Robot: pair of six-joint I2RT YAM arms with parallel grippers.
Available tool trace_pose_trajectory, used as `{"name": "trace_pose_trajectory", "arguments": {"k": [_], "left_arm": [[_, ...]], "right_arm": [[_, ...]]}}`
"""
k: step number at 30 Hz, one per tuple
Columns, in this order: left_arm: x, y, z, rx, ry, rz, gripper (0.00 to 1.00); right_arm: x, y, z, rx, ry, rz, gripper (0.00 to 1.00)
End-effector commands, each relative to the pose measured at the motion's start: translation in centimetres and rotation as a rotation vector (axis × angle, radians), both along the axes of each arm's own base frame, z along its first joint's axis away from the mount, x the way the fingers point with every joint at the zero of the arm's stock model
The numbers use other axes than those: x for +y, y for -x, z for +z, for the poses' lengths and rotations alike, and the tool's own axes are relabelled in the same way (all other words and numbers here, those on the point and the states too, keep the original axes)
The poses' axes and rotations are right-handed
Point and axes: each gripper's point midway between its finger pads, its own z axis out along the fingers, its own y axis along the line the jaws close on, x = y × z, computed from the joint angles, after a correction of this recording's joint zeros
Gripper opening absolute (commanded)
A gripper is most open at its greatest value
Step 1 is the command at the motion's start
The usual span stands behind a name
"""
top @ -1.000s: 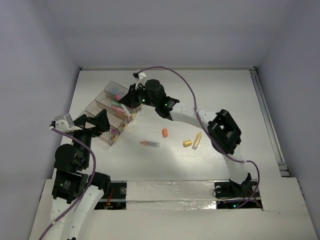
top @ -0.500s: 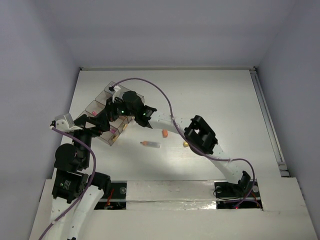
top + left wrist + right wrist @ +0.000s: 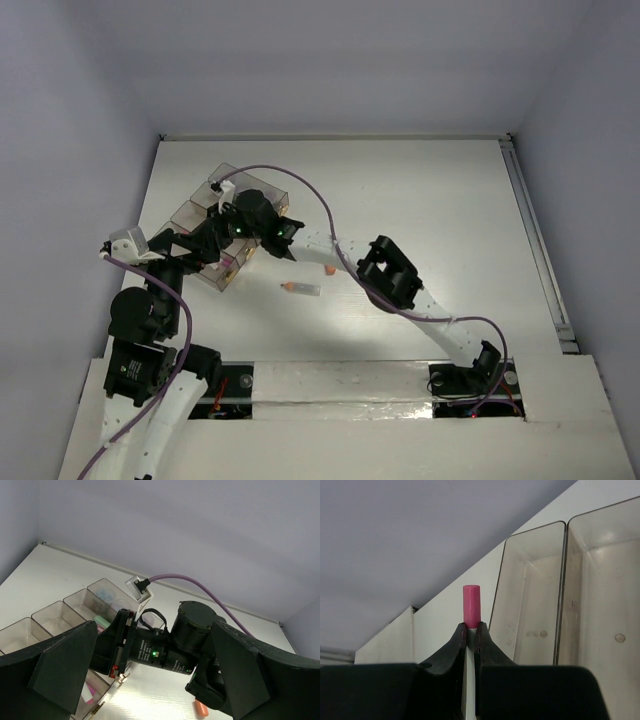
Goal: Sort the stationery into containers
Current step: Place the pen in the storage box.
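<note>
Holding a pink stick [image 3: 471,605] above the boxes [image 3: 532,575] with my right gripper [image 3: 471,628].
Its jaws clench the stick's end; boxes sit at ten o'clock on the table [image 3: 450,200]; left gripper [image 3: 200,243] gapes empty beside them.

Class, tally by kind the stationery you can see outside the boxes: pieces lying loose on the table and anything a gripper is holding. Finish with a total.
White pen, on the table: 1
Orange stick, on the table: 1
Pink stick, held in the right gripper: 1
Total: 3
The right arm may hide more.
</note>
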Motion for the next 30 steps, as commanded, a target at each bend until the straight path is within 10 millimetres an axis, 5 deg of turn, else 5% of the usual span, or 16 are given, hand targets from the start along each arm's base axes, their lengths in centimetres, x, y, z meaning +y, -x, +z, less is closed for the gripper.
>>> {"name": "trace_pose_trajectory", "arguments": {"k": [1, 4, 11, 23, 26, 27, 29, 30], "left_arm": [[0.0, -0.3, 0.8, -0.029, 0.008, 0.002, 0.97], [-0.1, -0.3, 0.8, -0.029, 0.008, 0.001, 0.97], [-0.1, -0.3, 0.8, -0.029, 0.007, -0.001, 0.97], [-0.1, -0.4, 0.8, -0.028, 0.007, -0.002, 0.96], [-0.2, -0.4, 0.8, -0.026, 0.006, -0.004, 0.89], [-0.2, -0.4, 0.7, -0.025, 0.006, -0.002, 0.80], [-0.4, -0.4, 0.7, -0.025, 0.010, -0.014, 0.58], [-0.5, -0.4, 0.7, -0.024, 0.012, -0.020, 0.38]], "right_arm": [[0.6, 0.1, 3.3, -0.052, -0.060, 0.004, 0.02], [0.7, 0.0, 3.2, -0.052, -0.058, 0.001, 0.04], [0.6, 0.1, 3.2, -0.057, -0.054, 0.007, 0.31], [-0.3, 0.5, 5.4, -0.083, -0.086, -0.003, 0.37], [-1.1, 0.5, 5.5, -0.101, -0.078, -0.026, 0.36], [-1.6, 0.5, 7.3, -0.123, -0.101, -0.040, 0.36], [-2.8, 0.1, 6.0, -0.117, -0.068, -0.066, 0.34], [-4.0, -0.6, 8.4, -0.140, -0.104, -0.096, 0.34]]}}
